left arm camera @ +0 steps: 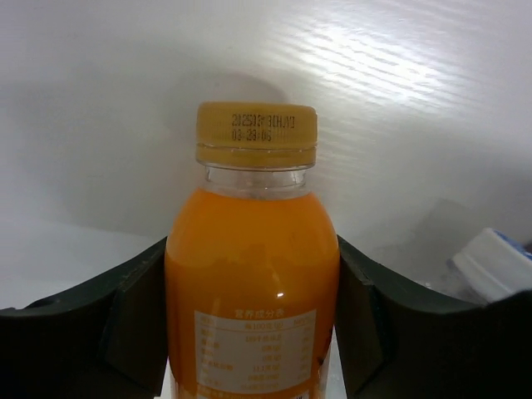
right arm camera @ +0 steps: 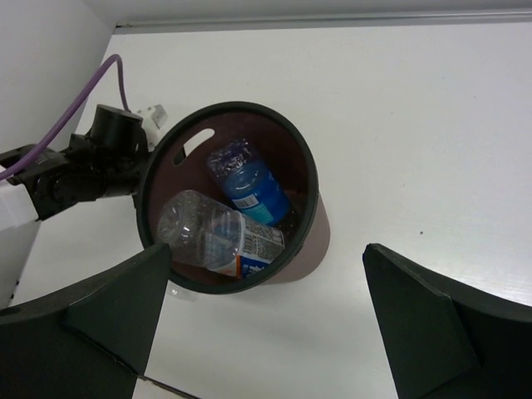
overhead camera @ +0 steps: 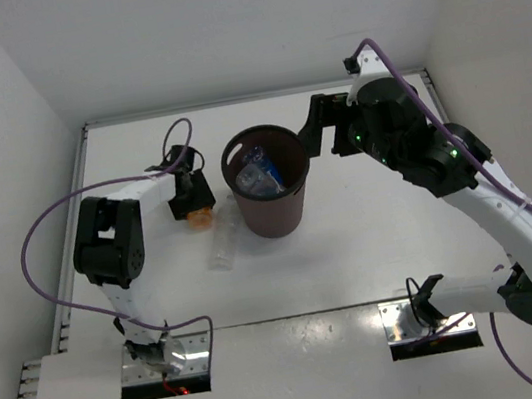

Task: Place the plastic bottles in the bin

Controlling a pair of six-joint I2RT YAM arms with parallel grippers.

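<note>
A slim clear bottle lay on the white worktop, just left of the brown bin. Just beyond it the left gripper pinched the orange bottle by its sides. A blue-labelled bottle and a white-labelled bottle lay inside the bin; by its far rim the right gripper hung spread wide.

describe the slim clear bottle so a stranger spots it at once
Find the dark brown bin standing mid-table. On the white table just left of its base lies the slim clear bottle, flat on its side. Unlike the orange bottle beside it, it is see-through and slender.
</note>
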